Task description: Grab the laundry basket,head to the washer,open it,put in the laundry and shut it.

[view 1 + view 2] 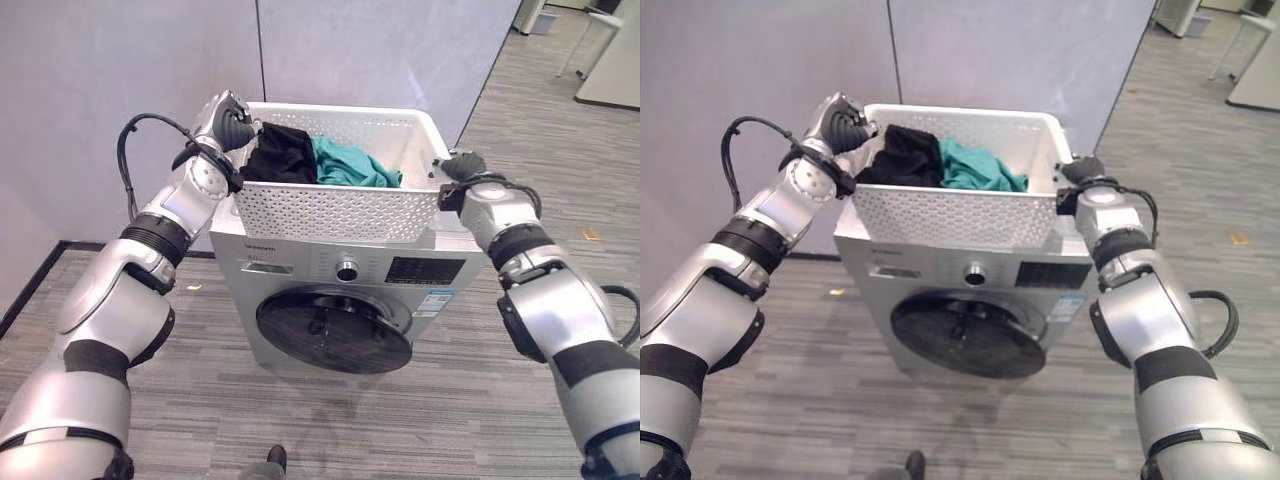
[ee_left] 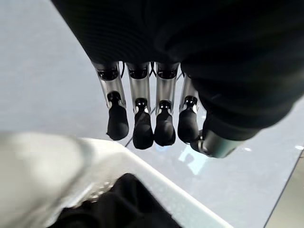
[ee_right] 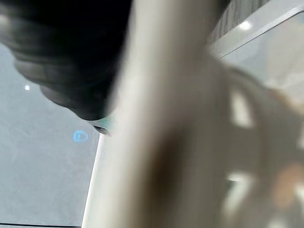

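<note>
- White perforated laundry basket [image 1: 330, 210] sits on top of the washer [image 1: 300, 262], its front wall overhanging the washer's control panel [image 1: 425, 270].
- In the basket: a black garment [image 1: 283, 150] on the robot's left side and a teal garment [image 1: 352, 165] touching it toward the middle-right, both heaped above the front rim.
- Left hand [image 1: 228, 120] is up at the basket's left rear corner, above the rim. In the left wrist view its fingers [image 2: 142, 128] hang down in a straight row, nearly closed, dark tips just above the basket's white edge with black cloth below. Nothing is clamped in them; whether the tips touch the rim can't be made out.
- Right hand [image 1: 460, 165] is at the basket's right-hand rim, dark cover pressed up against the side wall near the handle area. Its fingers are hidden behind the basket wall; the right wrist view gives a close blur of white plastic and dark cover, so I cannot tell whether they are curled or straight.
- Washer door [image 1: 335, 330], round with dark glass, is ajar and faces the room; a knob [image 1: 347, 268] sits centre on the panel.
- Washer stands on grey striped carpet [image 1: 300, 420] against a pale partition wall [image 1: 120, 80].
</note>
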Controlling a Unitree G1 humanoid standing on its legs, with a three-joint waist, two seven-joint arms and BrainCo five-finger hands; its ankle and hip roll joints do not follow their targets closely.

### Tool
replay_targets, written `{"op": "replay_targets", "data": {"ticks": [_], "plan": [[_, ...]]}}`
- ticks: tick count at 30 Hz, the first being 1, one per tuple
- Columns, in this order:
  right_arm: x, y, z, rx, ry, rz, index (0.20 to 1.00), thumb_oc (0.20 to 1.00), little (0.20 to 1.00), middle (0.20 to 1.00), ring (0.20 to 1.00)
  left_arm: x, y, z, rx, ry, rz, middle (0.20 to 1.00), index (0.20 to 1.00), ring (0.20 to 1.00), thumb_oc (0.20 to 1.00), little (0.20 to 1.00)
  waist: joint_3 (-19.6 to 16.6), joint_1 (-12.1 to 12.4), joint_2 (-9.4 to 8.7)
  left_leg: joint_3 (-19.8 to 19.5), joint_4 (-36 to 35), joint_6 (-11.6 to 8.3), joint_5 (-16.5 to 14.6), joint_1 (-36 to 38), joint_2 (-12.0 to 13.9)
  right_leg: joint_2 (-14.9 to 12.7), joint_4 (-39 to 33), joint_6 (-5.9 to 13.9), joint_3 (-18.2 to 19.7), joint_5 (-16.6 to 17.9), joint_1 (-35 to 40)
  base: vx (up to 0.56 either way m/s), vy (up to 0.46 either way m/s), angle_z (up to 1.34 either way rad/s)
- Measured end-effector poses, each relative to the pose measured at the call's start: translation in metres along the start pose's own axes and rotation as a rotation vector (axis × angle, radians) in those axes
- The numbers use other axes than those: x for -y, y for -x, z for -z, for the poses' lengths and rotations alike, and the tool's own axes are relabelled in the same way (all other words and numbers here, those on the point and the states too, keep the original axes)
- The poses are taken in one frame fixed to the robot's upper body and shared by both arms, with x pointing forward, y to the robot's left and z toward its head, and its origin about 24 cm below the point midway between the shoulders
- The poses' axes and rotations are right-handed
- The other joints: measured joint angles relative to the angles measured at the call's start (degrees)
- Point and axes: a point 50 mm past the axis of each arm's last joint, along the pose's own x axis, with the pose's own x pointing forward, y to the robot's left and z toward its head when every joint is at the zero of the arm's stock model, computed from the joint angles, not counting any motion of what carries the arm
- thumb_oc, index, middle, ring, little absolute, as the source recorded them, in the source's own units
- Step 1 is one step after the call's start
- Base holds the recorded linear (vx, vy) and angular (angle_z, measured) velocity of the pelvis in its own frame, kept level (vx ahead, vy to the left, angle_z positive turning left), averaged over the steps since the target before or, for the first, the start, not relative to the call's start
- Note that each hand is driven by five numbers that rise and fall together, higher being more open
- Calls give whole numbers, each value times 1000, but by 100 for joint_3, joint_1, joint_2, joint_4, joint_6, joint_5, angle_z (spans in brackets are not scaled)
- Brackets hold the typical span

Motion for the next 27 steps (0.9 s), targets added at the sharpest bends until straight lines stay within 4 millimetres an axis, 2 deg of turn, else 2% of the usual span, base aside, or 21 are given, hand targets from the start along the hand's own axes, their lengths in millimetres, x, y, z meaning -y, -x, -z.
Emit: {"op": "replay_targets", "data": {"ticks": [2,8,9,10,11,19,22,27], "plan": [[3,0,-5,13,-1,11,200,200,200,200,200,-1,0,-2,8,6,-21,200,200,200,200,200,-38,13,28,-34,1,-14,91,-168,19,29,-55,51,-74,33,-108,-18,5,12],[7,0,-7,15,0,34,200,200,200,200,200,0,1,-9,42,19,-35,200,200,200,200,200,-45,45,31,-34,-1,-22,100,-224,35,44,-66,53,-74,51,-164,1,0,1],[8,0,-7,14,0,38,420,420,420,420,420,-1,1,-9,42,19,-37,269,269,269,269,269,-45,54,30,-34,-4,-21,100,-224,35,44,-66,53,-74,51,-165,0,0,0],[8,0,-7,13,-1,42,740,740,740,740,740,-1,1,-9,41,19,-38,504,504,504,504,504,-47,56,28,-34,-6,-21,100,-223,35,44,-67,53,-75,51,-165,0,0,0],[9,0,-7,10,-1,48,1000,1000,1000,1000,1000,-1,1,-8,39,19,-44,1000,1000,1000,1000,1000,-48,56,26,-36,-9,-21,100,-223,35,45,-68,53,-79,51,-164,0,0,0],[22,0,-10,11,-8,123,1000,1000,1000,1000,1000,-15,-1,-6,-1,156,-144,1000,1000,1000,1000,1000,-59,36,10,-85,-69,-9,131,-214,18,46,-82,54,-114,57,-149,8,2,2],[25,1,-19,45,-74,143,1000,1000,1000,1000,1000,-33,-1,0,-30,244,-243,1000,1000,1000,1000,1000,-60,-39,8,-57,-174,-7,161,-109,15,31,-110,59,-106,62,-93,44,1,-4],[37,4,-40,150,-161,152,1000,1000,1000,1000,1000,-52,0,-1,1,247,-308,1000,1000,1000,1000,1000,-67,-119,-3,-10,-367,-14,205,90,16,20,-167,63,-92,65,9,21,-6,-6]]}}
